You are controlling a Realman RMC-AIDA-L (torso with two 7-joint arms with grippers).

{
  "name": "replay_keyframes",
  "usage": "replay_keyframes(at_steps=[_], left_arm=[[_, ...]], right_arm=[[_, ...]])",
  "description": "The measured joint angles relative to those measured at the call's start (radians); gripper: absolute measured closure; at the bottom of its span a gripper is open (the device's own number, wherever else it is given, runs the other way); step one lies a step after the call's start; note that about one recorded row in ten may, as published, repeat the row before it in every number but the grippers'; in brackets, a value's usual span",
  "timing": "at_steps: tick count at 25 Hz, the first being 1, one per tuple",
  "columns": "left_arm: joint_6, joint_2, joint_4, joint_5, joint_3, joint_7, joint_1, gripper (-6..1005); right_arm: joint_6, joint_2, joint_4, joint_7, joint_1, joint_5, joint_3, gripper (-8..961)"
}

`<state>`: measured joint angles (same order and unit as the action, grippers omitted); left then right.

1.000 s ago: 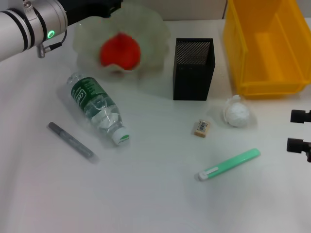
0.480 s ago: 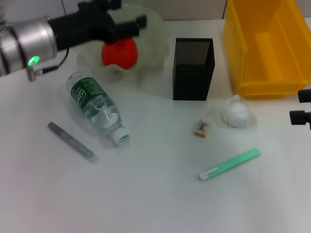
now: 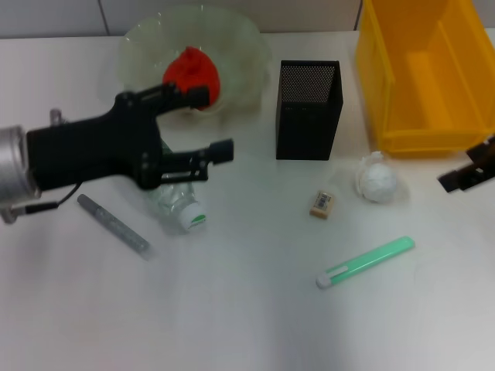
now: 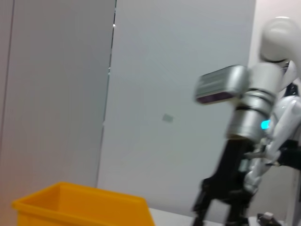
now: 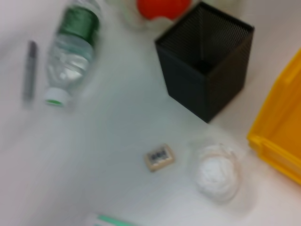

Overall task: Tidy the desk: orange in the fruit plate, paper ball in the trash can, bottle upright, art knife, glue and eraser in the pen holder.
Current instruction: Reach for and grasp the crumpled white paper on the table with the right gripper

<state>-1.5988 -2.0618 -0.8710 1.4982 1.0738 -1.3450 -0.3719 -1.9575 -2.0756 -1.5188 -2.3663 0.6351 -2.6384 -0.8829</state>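
Head view first: one red-orange round orange (image 3: 192, 69) sits inside the single translucent pale-green fruit plate (image 3: 240, 54) with a wavy rim, at the back of the white desk (image 3: 247, 317), left of centre. One tall black mesh pen holder (image 3: 308, 108) stands upright beside the plate, and one bright yellow rectangular trash can (image 3: 421, 73) stands at the far right. One crumpled white paper ball (image 3: 377, 181) lies on the desk just in front of the trash can, outside it. One tan eraser (image 3: 321, 203) with a barcode label lies near the ball, in front of the pen holder. One mint-green art knife (image 3: 365, 262) lies flat nearer the robot. One grey pen-shaped stick (image 3: 113, 224) lies at the left. One clear plastic bottle (image 3: 182, 209) lies on its side, mostly hidden under the left gripper (image 3: 209, 124), whose two black fingers (image 3: 203, 155) are spread wide apart above it, gripping nothing. The right gripper (image 3: 469, 171) shows only at the right edge; I cannot tell how its fingers stand.

Left wrist view: the trash can (image 4: 80, 205) rim and the other arm (image 4: 244, 141) before a grey wall.

Right wrist view: one each of the bottle (image 5: 70, 52), grey stick (image 5: 30, 69), orange (image 5: 162, 7), pen holder (image 5: 207, 66), eraser (image 5: 159, 157), paper ball (image 5: 216, 175) and trash can (image 5: 282, 136).
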Motion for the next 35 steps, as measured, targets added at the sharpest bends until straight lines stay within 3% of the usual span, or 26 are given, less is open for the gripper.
replay_keyframes(at_steps=[1,5,6,11,14,21,26,35], left_arm=[[-0.029,-0.001,0.002,-0.001,-0.001,0.005,0.028,131],[-0.029,-0.001,0.002,-0.001,-0.001,0.005,0.028,132],[-0.092,-0.004,0.01,-0.008,-0.004,0.033,0.068,132],[-0.122,-0.004,0.029,-0.005,-0.004,0.061,0.074,135],[-0.186,0.0,0.1,0.004,-0.004,0.146,0.082,136],[-0.192,0.003,0.126,0.005,-0.004,0.157,0.093,137],[-0.193,0.003,0.13,0.008,-0.002,0.161,0.101,137],[-0.188,0.003,0.14,0.008,-0.007,0.162,0.108,136]], right_arm=[[0.023,-0.001,0.028,-0.015,0.015,-0.019,-0.017,216],[0.145,0.0,0.133,-0.072,0.053,-0.058,-0.095,217],[0.206,0.0,0.193,-0.086,0.067,-0.066,-0.133,217],[0.332,-0.001,0.358,-0.108,0.114,-0.071,-0.201,217],[0.371,-0.001,0.401,-0.118,0.126,-0.072,-0.226,218],[0.49,-0.004,0.476,-0.191,0.147,-0.087,-0.351,219],[0.544,-0.006,0.565,-0.195,0.179,-0.087,-0.373,219],[0.603,-0.008,0.606,-0.195,0.184,-0.083,-0.402,238]])
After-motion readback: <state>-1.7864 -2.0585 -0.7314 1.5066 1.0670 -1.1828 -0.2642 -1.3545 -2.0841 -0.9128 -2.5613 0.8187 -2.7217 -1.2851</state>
